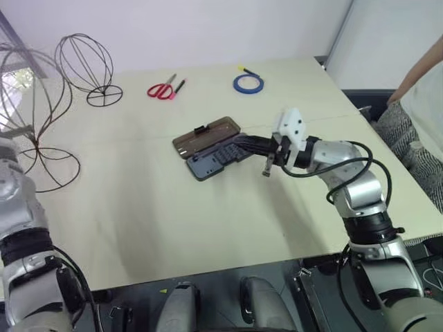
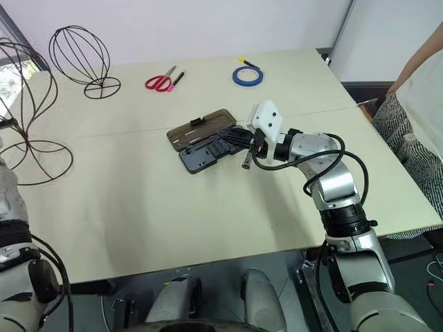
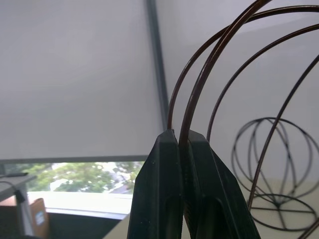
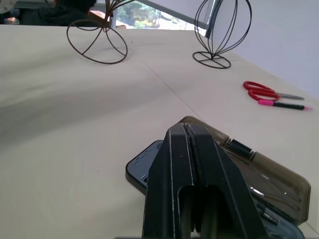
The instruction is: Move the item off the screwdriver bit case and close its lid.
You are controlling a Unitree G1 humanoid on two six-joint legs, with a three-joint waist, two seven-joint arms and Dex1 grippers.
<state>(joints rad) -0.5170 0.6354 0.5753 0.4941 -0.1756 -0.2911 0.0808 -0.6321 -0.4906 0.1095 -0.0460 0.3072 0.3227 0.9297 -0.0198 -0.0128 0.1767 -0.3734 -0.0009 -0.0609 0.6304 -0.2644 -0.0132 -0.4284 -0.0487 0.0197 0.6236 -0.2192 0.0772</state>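
**Wire frame off the case, lid open**

The left end effector [image 3: 182, 144] grips the item [image 1: 31, 104] at the worktop's [image 1: 138, 207] left edge, well apart from the screwdriver bit case [image 1: 214, 160]. The clenched right end effector [image 1: 242, 144] sits over the case beside the open lid [image 1: 206, 135].

Table [image 1: 173, 228]: pale cream top, matt, smooth, with one faint seam line across it.

Wire frame [image 1: 31, 117]: thin dark brown metal wire, smooth, slight sheen. Second wire frame [image 1: 86, 66]: the same wire, darker in look.

Bit case [image 1: 208, 164]: dark grey plastic, matt, moulded ribs inside. Lid [image 1: 205, 135]: smoky brown translucent plastic, glossy, with a black plastic latch.

Scissors [image 1: 163, 90]: red plastic handles, glossy; bare metal blades.

Tape roll [image 1: 248, 84]: blue, smooth, low sheen.

Left gripper [image 3: 180, 144] and right gripper [image 4: 188, 130]: black plastic fingers, smooth, semi-gloss.
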